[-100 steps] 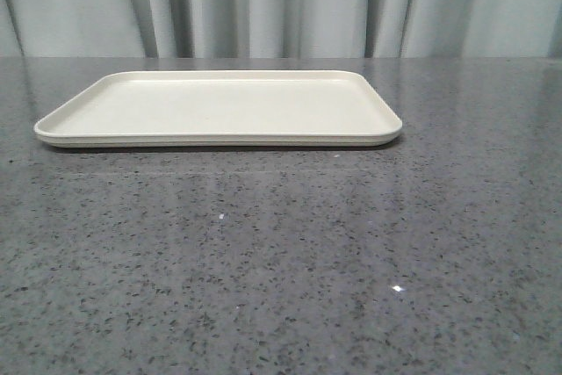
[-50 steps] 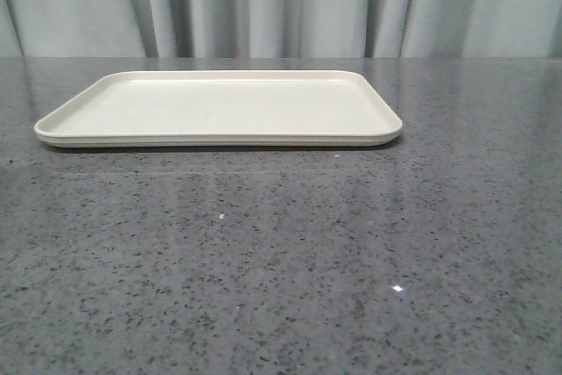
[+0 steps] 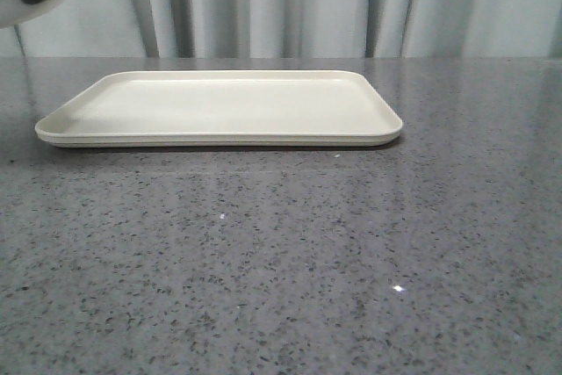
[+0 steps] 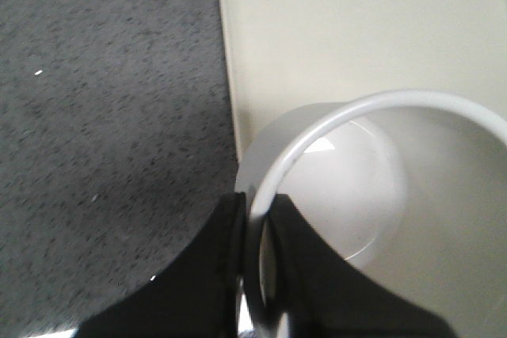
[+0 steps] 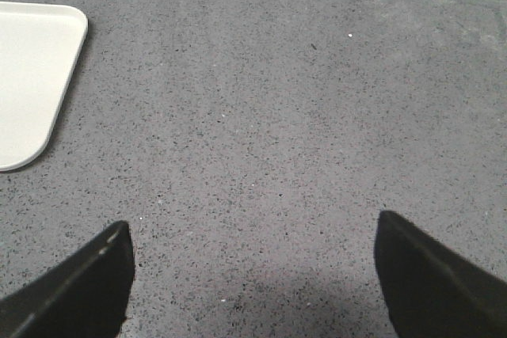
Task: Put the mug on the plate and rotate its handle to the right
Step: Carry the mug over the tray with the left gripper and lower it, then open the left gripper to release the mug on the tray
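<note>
Mug [image 4: 372, 195]: rim pinched by left gripper [image 4: 257, 275], airborne left of bare plate [image 3: 219, 107]; right gripper [image 5: 252, 282] wide open, empty; placing and handle turn outstanding.

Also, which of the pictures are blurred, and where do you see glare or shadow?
Front view: sharp, small glints on the speckled grey stone table. Left wrist view: white cylindrical mug close and soft, shading the cream rectangular tray. Right wrist view: sharp; dark shadow between the fingers.

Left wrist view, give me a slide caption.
Left gripper pinches the mug rim left of the plate.
</note>
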You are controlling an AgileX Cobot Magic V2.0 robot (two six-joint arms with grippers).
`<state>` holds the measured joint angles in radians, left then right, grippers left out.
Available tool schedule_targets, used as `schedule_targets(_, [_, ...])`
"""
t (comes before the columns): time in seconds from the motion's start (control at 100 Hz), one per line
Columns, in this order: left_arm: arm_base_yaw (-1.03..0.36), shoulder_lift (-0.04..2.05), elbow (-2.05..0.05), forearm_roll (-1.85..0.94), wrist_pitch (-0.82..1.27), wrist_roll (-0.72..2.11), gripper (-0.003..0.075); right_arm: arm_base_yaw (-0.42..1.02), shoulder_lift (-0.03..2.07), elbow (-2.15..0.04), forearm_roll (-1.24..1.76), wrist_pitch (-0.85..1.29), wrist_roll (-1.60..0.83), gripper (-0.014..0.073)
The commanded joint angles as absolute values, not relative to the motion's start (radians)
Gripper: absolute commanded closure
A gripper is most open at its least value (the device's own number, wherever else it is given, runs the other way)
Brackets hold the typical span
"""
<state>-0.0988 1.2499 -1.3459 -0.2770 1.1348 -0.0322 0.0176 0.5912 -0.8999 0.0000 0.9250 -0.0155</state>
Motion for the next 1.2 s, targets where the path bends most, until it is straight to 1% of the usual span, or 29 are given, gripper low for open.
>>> schedule_targets(0.0, [-0.157,1.302,-1.433,-0.316,1.052,-0.060,0.0741,0.019,0.603,-0.931,0.000,0.849,-0.021,-0.0022])
schedule_targets(0.1, [-0.217,1.391,-1.495,-0.316,1.041,-0.083,0.0741,0.019,0.603,-0.931,0.000,0.850,-0.021,-0.0022])
schedule_targets(0.3, [-0.294,1.579,-1.620,-0.314,1.043,-0.121,0.0741,0.019,0.603,-0.931,0.000,0.852,-0.021,-0.0022])
schedule_targets(0.58, [-0.387,1.758,-1.762,-0.242,1.092,-0.184,0.0741,0.019,0.603,-0.931,0.000,0.855,-0.021,-0.0022])
schedule_targets(0.76, [-0.416,1.817,-1.812,-0.207,1.133,-0.201,0.0741,0.019,0.603,-0.931,0.000,0.855,-0.021,-0.0022])
schedule_targets(1.19, [-0.423,1.836,-1.814,-0.196,1.145,-0.199,0.0741,0.019,0.603,-0.931,0.000,0.855,-0.021,-0.0022])
